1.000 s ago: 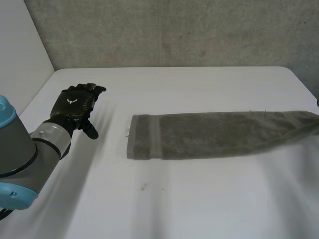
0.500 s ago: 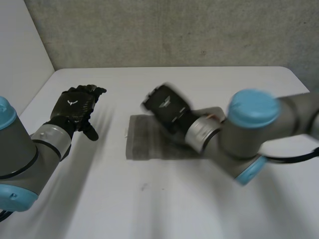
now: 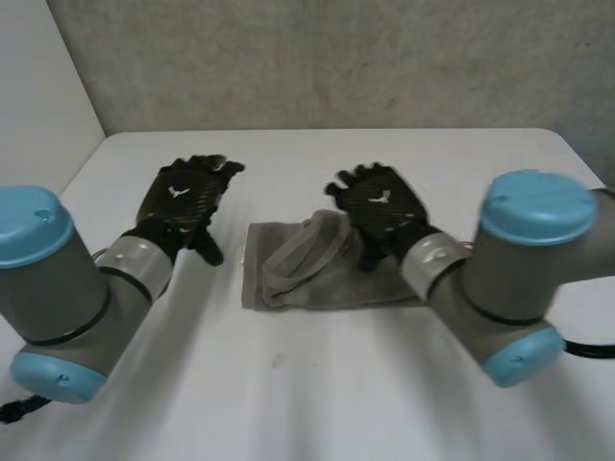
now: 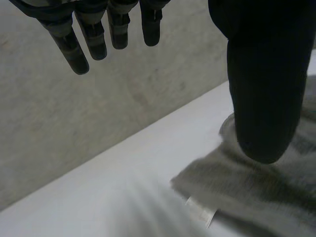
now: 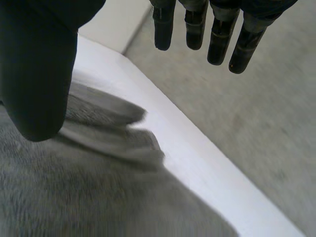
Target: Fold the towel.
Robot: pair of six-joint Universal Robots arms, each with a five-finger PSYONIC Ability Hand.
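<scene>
- Fingers of left hand (image 3: 183, 197) straight and empty, poised beside the grey terry towel (image 3: 317, 283), likely to pin its edge
- right hand (image 3: 382, 206) splayed, empty, hovering above the doubled-over cloth mid white table (image 3: 288, 384)

towel (image 3: 327, 280) bunched centrally, table (image 3: 288, 394) open around

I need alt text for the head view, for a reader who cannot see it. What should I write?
A grey towel lies loosely folded on a white table, with the robot's open right hand over its right part. The open left hand hovers over bare table beside the towel's left end.
</scene>
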